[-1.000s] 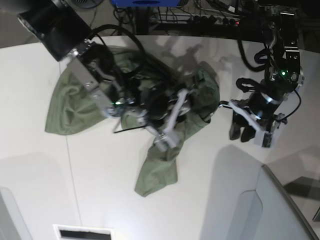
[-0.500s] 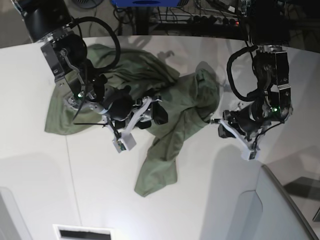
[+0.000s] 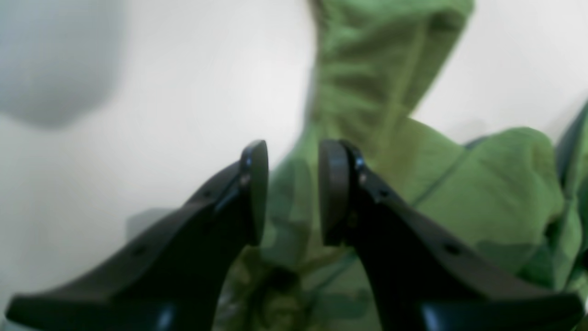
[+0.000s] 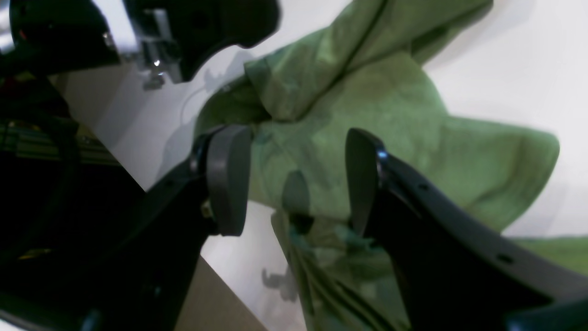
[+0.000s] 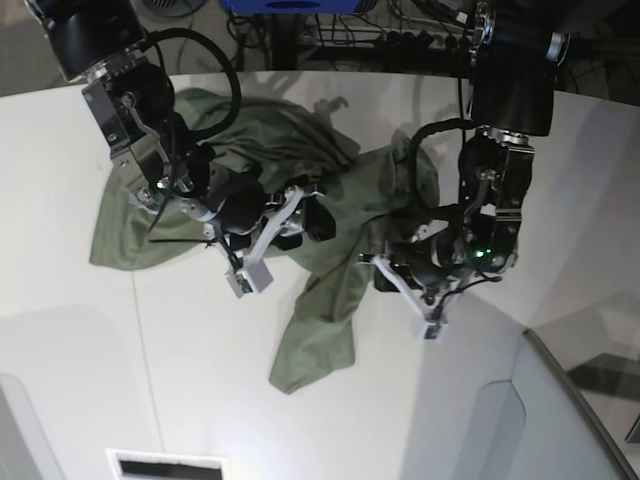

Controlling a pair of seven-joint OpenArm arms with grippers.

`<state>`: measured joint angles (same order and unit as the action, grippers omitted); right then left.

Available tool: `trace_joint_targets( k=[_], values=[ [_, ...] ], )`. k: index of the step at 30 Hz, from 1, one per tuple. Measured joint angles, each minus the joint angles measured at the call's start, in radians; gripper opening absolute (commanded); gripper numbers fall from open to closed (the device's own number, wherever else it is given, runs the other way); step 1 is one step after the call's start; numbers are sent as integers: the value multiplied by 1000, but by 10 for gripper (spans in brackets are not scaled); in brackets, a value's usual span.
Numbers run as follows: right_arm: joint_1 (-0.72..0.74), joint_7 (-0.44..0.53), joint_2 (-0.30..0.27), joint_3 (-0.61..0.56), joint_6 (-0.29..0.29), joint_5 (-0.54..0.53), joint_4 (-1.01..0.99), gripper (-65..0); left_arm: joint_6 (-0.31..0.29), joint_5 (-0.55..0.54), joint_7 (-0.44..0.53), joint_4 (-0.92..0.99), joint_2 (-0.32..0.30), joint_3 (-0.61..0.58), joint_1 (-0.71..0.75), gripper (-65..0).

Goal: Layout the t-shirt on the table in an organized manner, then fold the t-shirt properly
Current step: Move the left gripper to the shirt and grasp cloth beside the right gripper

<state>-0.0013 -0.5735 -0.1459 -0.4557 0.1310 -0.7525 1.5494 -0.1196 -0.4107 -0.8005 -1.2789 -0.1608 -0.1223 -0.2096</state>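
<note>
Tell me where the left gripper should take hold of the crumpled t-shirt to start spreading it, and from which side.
Probably the raised fold at the t-shirt's near-side edge, right by the left gripper. Come in low from the bare table side: the wrist view shows the cloth bunched into a ridge ahead of the slightly parted jaws, so there is a lip to pinch rather than flat fabric.

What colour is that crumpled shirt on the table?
Plain olive green, no pattern; the t-shirt shows best in the base view.

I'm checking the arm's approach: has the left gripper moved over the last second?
Yes. In the base view the left gripper has swung leftward, away from the grey angled panel, to the edge of the t-shirt.
</note>
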Motion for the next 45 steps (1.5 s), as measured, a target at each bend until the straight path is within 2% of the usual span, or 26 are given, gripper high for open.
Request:
trace_joint_targets(
  k=[5,10,14,18,22,27,28,32,45],
  values=[
    [3,4,0,2,0,-1,0,-342,8,-2,5,117,27,-47,-82,-464],
    [1,3,0,2,0,0,0,-342,8,-2,2,141,42,-52,-83,-464],
    [-11,2,0,5,0,0,0,-342,124,0,4,142,33,-51,-87,-464],
    [-10,2,0,5,0,0,0,-341,124,-6,0,142,33,-49,-86,-453],
    [-11,2,0,5,0,0,0,-338,124,-11,-21,128,47,-49,-80,-334],
    [-11,2,0,5,0,1,0,-338,123,-118,-56,91,29,-50,-77,-265],
    [-11,3,0,5,0,1,0,-338,122,-145,-56,91,14,-50,-82,-262],
    [-10,2,1,5,0,0,0,-338,132,-144,-56,92,-13,-47,-86,-263],
    [-10,2,0,5,0,1,0,-338,130,-109,-51,114,22,-59,-65,-258]
  ],
)
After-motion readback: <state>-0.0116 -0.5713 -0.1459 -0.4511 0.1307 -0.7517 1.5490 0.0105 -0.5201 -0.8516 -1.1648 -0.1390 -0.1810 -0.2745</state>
